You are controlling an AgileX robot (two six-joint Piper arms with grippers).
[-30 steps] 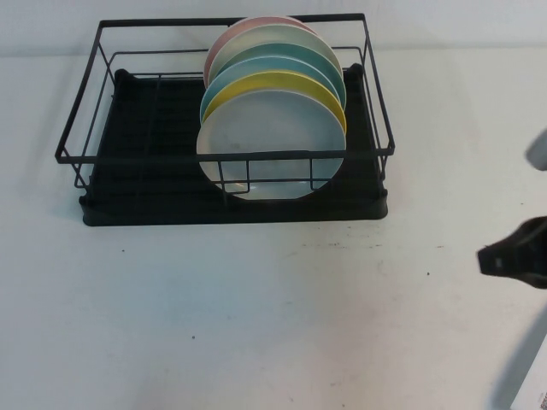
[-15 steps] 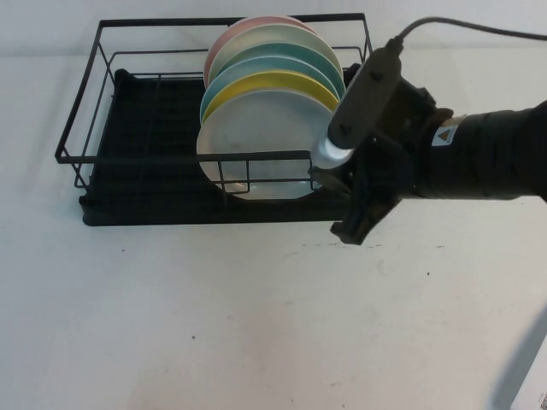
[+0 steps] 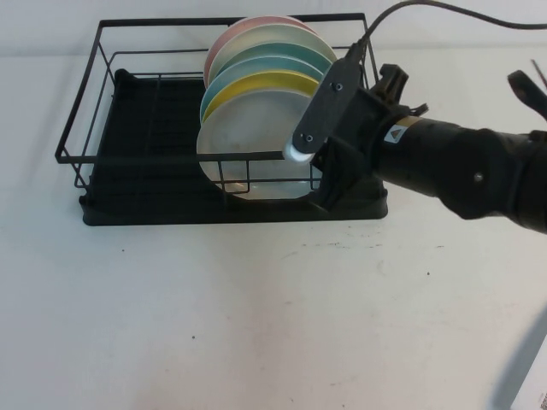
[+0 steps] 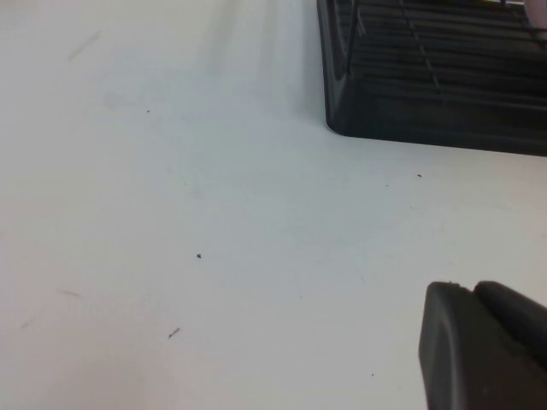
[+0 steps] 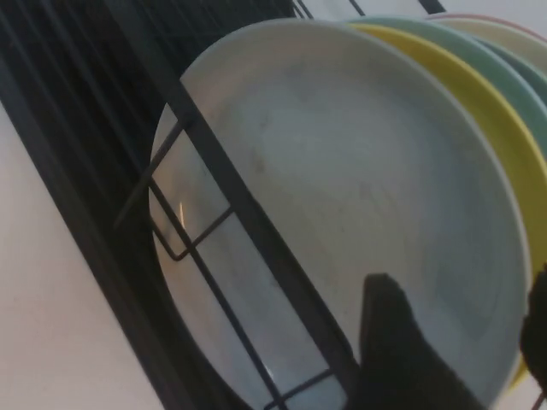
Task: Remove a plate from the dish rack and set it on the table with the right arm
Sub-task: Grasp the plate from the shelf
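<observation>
The pale grey-blue plate (image 3: 256, 141) stands upright at the front of a row of plates in the black wire dish rack (image 3: 145, 184). My right gripper (image 3: 325, 175) has reached in from the right to the plate's right edge, over the rack's front corner. In the right wrist view the plate (image 5: 342, 188) fills the picture behind the rack's front wire (image 5: 222, 188). There my right gripper (image 5: 466, 333) is open, one finger in front of the plate's face and the other past its rim. My left gripper (image 4: 479, 342) hangs shut over the white table (image 4: 171, 213), near the rack's corner (image 4: 427, 94).
Behind the front plate stand a yellow plate (image 3: 273, 84), teal-rimmed plates (image 3: 282, 60) and a pink one (image 3: 224, 43). The rack's left half (image 3: 145, 120) holds nothing. Bare white table (image 3: 256, 316) lies in front of the rack.
The right arm swung in from the right edge of the table to the rack's right front corner. Its jaws went from shut to open beside the front plate's rim.
</observation>
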